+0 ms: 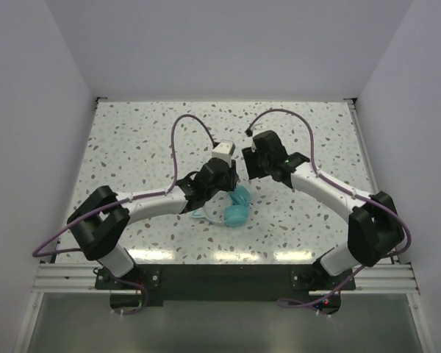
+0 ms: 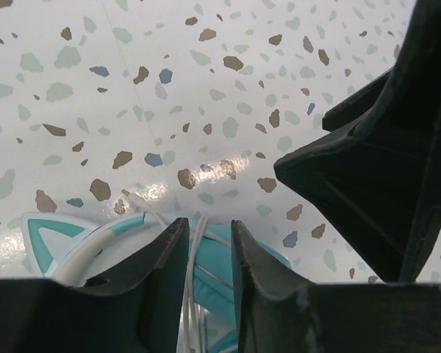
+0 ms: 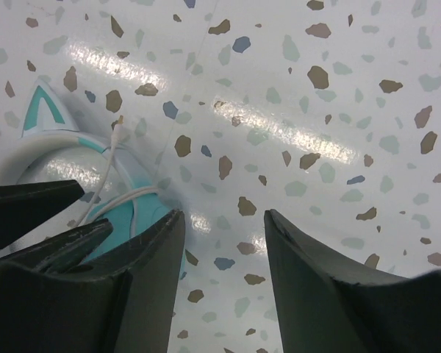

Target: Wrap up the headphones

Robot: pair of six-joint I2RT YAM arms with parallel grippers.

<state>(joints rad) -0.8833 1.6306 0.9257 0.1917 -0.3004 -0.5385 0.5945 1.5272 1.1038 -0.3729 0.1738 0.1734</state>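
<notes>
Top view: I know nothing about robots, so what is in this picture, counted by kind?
Robot arms: 2, the left arm and the right arm
headphones, turquoise: 1
speckled table: 1
Total: 4

No readable text in any view.
The headphones (image 1: 235,209) carry no letters, numbers or brand. Their only mark is a plain teal triangle (image 2: 50,234) outlined on a white ear-shaped tab, seen again in the right wrist view. The surface (image 1: 316,140) shows only coloured speckles, with no label or sign. Anything finer is too small to tell from the top view.
</notes>
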